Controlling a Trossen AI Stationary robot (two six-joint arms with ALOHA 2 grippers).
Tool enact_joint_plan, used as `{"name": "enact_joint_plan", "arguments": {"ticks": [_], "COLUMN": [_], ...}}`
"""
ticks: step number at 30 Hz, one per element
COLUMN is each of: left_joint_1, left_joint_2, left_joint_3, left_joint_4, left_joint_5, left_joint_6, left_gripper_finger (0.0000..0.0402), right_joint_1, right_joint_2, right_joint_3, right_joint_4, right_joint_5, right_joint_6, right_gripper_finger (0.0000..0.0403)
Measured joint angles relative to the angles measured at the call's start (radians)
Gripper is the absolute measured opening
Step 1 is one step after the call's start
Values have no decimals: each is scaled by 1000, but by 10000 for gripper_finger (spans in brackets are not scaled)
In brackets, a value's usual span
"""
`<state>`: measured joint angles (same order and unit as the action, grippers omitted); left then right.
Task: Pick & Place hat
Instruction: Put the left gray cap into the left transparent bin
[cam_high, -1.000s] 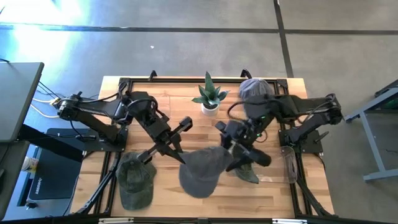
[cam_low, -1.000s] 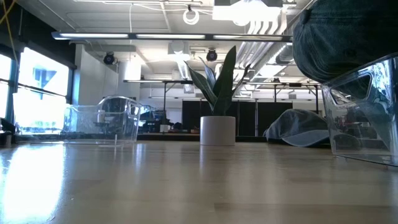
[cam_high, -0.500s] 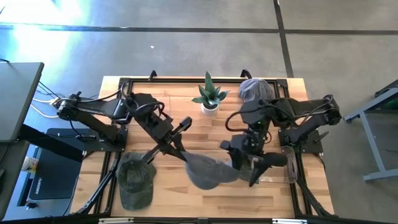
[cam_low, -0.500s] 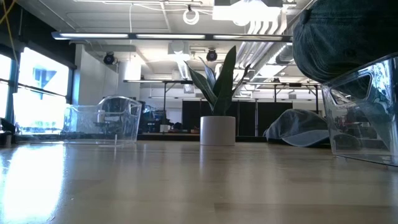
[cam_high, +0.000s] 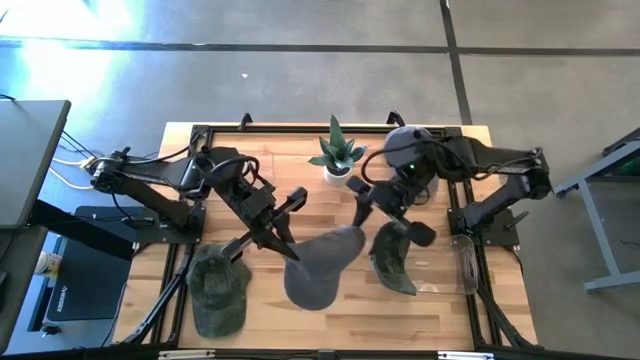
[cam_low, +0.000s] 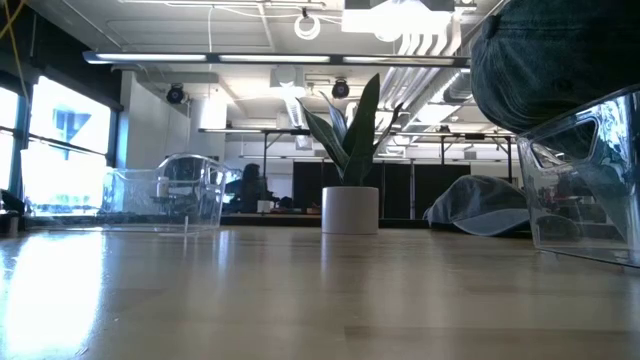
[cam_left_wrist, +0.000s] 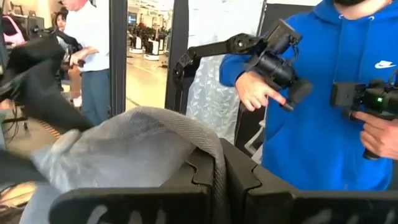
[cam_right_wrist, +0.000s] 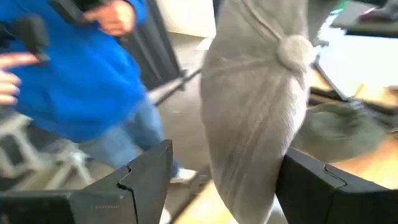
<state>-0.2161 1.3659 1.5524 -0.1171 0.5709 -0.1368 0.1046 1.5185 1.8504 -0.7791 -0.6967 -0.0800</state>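
Hat handoff mid-air, grey hat (cam_high: 318, 268) hanging over the tabletop (cam_high: 270, 310) centre-front.
Left hand (cam_high: 284, 243) sits at the hat's 9 o'clock edge, pinching the brim; the left wrist view shows cloth caught between its fingers. Right hand (cam_high: 360, 198) sits at the hat's 1 o'clock with fingers spread, crown between them in the right wrist view but not clamped. Judgement: close right on the crown before left lets go, keep the cloth slack, no tugging. Green hat (cam_high: 217, 287) lies at 8 o'clock, another green one (cam_high: 393, 259) at 3 o'clock, plant (cam_high: 337, 156) at 12.
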Motion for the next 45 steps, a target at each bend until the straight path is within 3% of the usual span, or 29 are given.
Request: {"name": "enact_joint_plan", "arguments": {"ticks": [8,15,20,24,29,32,36,42,45], "left_joint_1": [0,0,0,0,0,0,0,0,0], "left_joint_2": [1,1,-5,-21,-72,-106,-129,-127,-127], "left_joint_3": [0,0,0,2,1,1,1,1,1], "left_joint_4": [-4,-24,-106,-138,-266,-299,-276,-216,-217], "left_joint_5": [-5,-24,-61,-66,-184,-237,-241,-209,-199], "left_joint_6": [-12,-77,-103,-155,-155,-123,-94,-61,-59], "left_gripper_finger": [3,3,3,3,3,3,3,3,3], "right_joint_1": [-73,-120,-124,-125,-104,-92,-76,-69,-72], "right_joint_2": [63,143,185,188,190,174,137,131,139], "right_joint_3": [0,1,-2,0,0,0,0,0,0], "right_joint_4": [24,207,240,205,109,53,78,96,114], "right_joint_5": [-31,-352,-414,-424,-572,-604,-568,-99,-88], "right_joint_6": [-207,-101,-81,-83,-101,-68,-51,-29,-94], "right_gripper_finger": [246,246,245,244,243,243,245,243,245]}}
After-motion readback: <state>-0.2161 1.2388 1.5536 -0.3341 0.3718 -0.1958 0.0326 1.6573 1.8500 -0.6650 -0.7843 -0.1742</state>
